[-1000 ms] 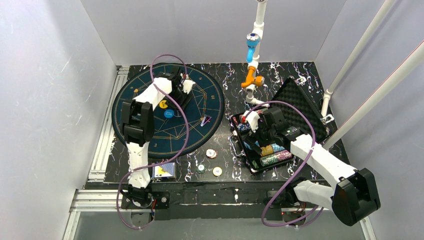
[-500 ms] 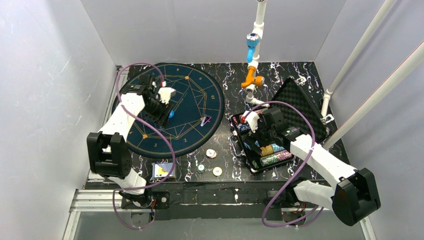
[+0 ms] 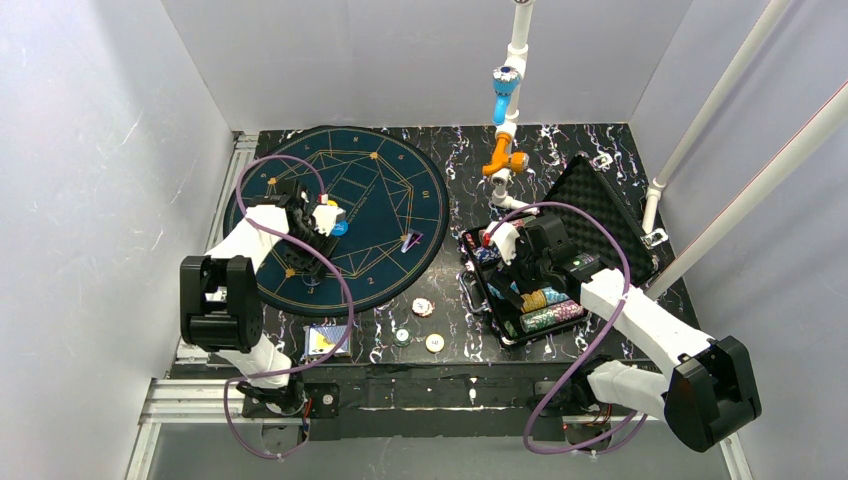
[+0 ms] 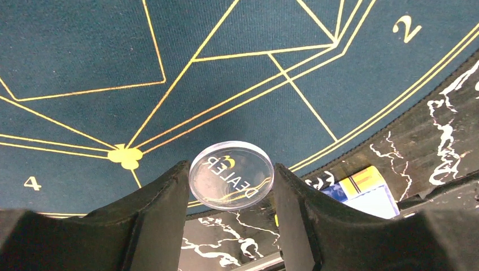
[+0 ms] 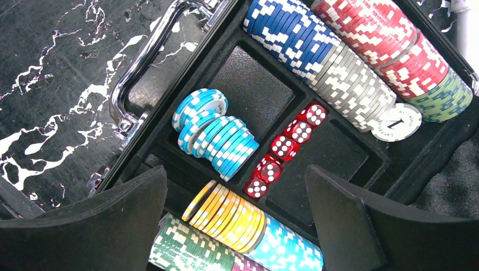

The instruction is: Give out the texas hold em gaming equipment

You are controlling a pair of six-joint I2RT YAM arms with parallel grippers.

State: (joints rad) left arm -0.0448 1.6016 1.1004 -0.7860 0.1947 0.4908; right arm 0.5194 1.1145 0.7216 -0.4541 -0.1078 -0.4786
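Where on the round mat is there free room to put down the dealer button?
Bare: the mat's far right part, from its centre to the rim, and its near edge by the numbers. Crowded: the middle, where the blue chip and a small purple piece lie, near the held dealer button.

Bare felt is free on the round mat [image 3: 390, 185]; a pipe post [image 3: 509, 128], open case [image 3: 603, 203] and loose chips [image 3: 422, 308] obstruct the table [image 3: 455, 150] beside it.
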